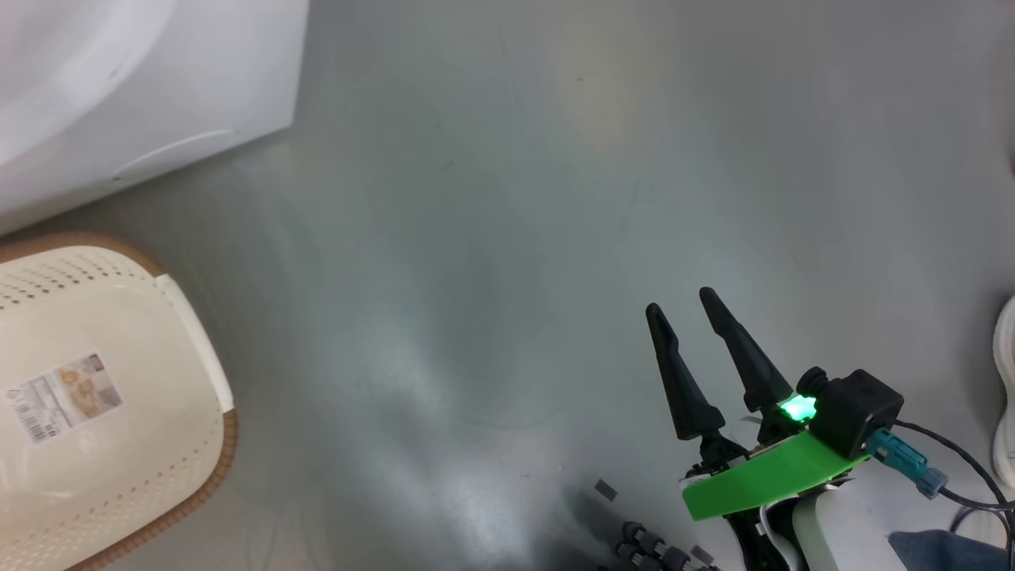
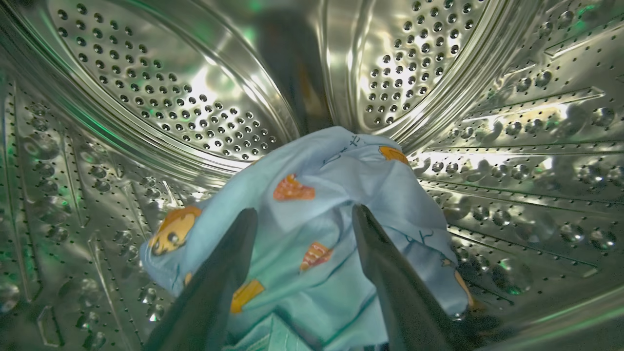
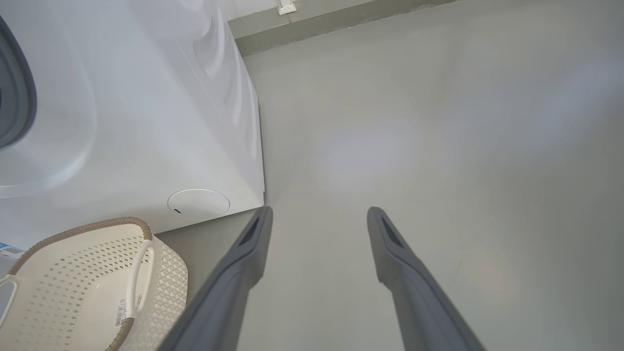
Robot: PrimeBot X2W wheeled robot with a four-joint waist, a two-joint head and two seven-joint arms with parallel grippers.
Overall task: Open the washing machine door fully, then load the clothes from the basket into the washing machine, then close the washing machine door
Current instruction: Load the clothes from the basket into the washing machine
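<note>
My left hand [image 2: 304,209] stands open over the clothes [image 2: 341,165], which lie crumpled in the drum [image 2: 161,102]. They're soft, light, floppy; I'd pinch a raised fold. My right hand [image 1: 680,301] is open too.

The right gripper [image 1: 676,300] carries two long black tapered fingers [image 1: 688,388] that narrow to blunt points. At the finger roots sits a flat bright green plastic bracket [image 1: 753,480]. A boxy black camera housing [image 1: 860,412] is mounted on this bracket, and a green indicator light [image 1: 797,408] glows on its side. A teal plug connector [image 1: 900,460] feeds a thin black cable [image 1: 975,500]. The forearm shell [image 1: 821,527] is white. Seen from the right wrist, each finger has a shallow recessed slot [image 3: 388,230] behind its tip. The left gripper [image 2: 303,210] has matching dark, smooth fingers.
</note>
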